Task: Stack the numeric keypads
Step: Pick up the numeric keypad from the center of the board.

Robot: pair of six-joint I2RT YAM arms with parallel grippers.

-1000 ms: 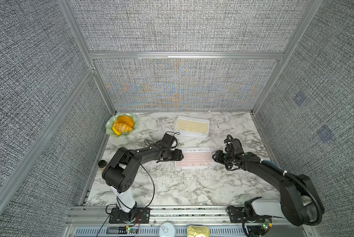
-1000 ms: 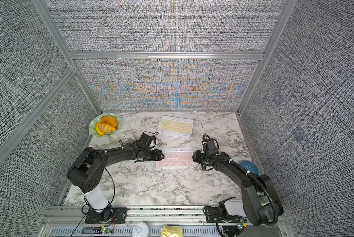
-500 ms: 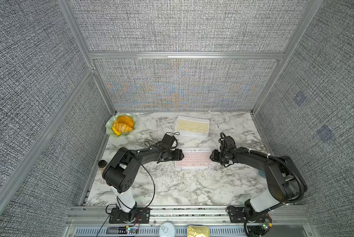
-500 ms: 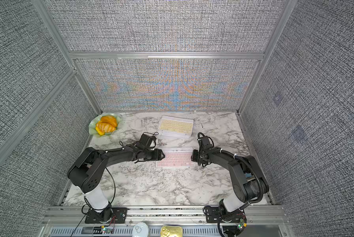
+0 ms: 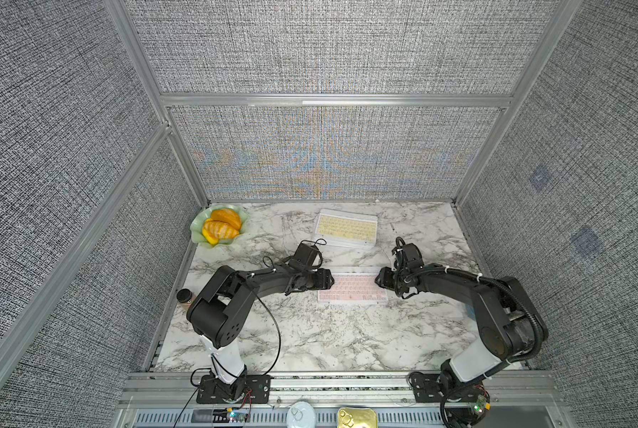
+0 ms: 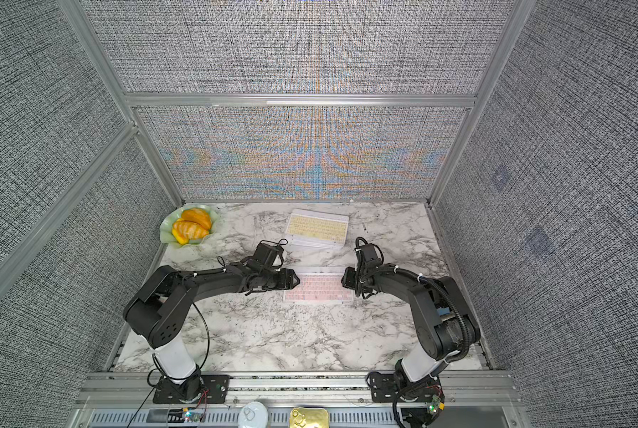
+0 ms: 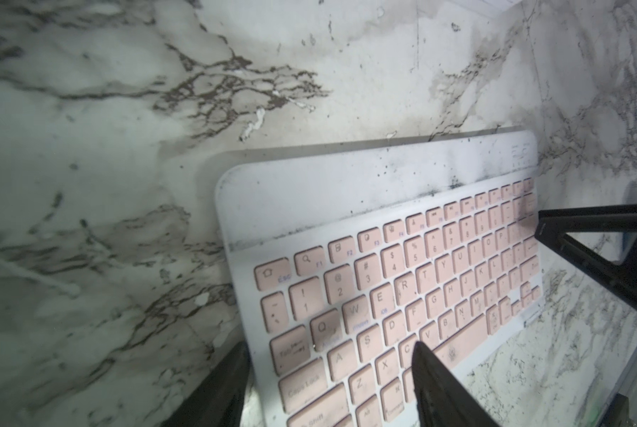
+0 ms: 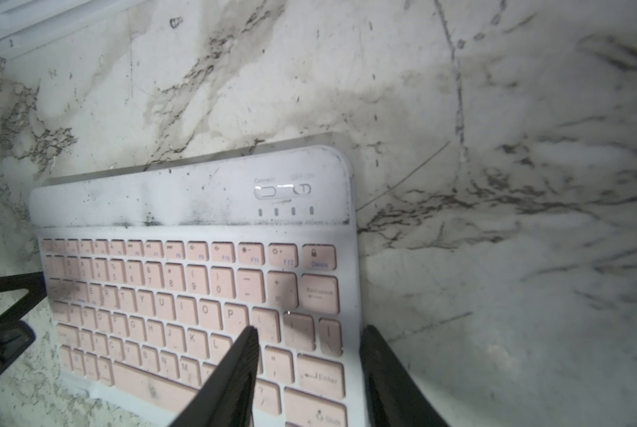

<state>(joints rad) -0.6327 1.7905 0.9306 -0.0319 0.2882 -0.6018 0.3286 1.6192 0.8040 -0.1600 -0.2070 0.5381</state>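
Right arm first: over the last second it has pulled its elbow up and in toward its base, and the right gripper [image 5: 378,278] has edged a little closer onto the end of the pink keypad [image 5: 352,289]. That keypad, the left arm and the left gripper [image 5: 330,283] have shifted slightly to the right.

Both top views show the pink keypad [image 6: 317,287] flat near the middle of the marble table [image 5: 310,341], long sides running left to right, with one gripper at each short end.

Seen from the left wrist, the left gripper [image 7: 330,345] has its jaws partly spread astride the keypad's [image 7: 420,277] Esc-and-Tab end. One finger [image 7: 426,366] is over the lower letter keys and the other is just outside the white frame. Whether they press on the frame cannot be told.

Seen from the right wrist, the right gripper [image 8: 309,329] straddles the Enter end of the keypad [image 8: 184,288] the same way. One finger [image 8: 241,355] is over the keys and the other is just beyond the edge. Whether these jaws are gripping cannot be told either.

Toward the back wall, well apart from the pink one, lies a stack of keypads [image 5: 347,228] with a yellow-keyed one on top. A green dish [image 5: 197,231] holding orange pieces sits in the back left corner.
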